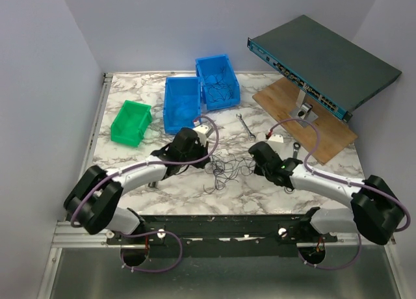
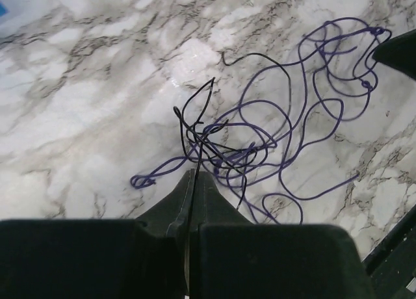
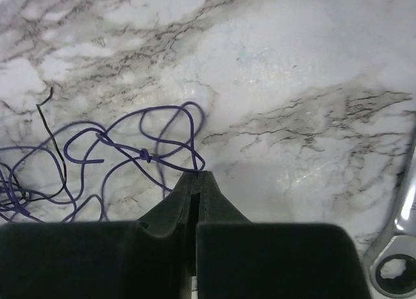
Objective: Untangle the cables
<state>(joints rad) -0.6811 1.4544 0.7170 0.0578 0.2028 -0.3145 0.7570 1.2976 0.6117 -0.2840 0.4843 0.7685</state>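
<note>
Pinching the cables (image 1: 226,168) from both ends: left tool (image 2: 195,175) closed tight on a black strand by the knot, right tool (image 3: 197,176) closed on a purple loop, tangle lying on marble worktop (image 1: 188,196) btwn the two tools, w/ loose curls spread out.

We find bare table (image 1: 188,196) along the near edge. Mid-table the cables (image 1: 227,168) sprawl; bins (image 1: 172,110), wrench (image 1: 246,125) and board (image 1: 325,140) crowd the far edge.
</note>
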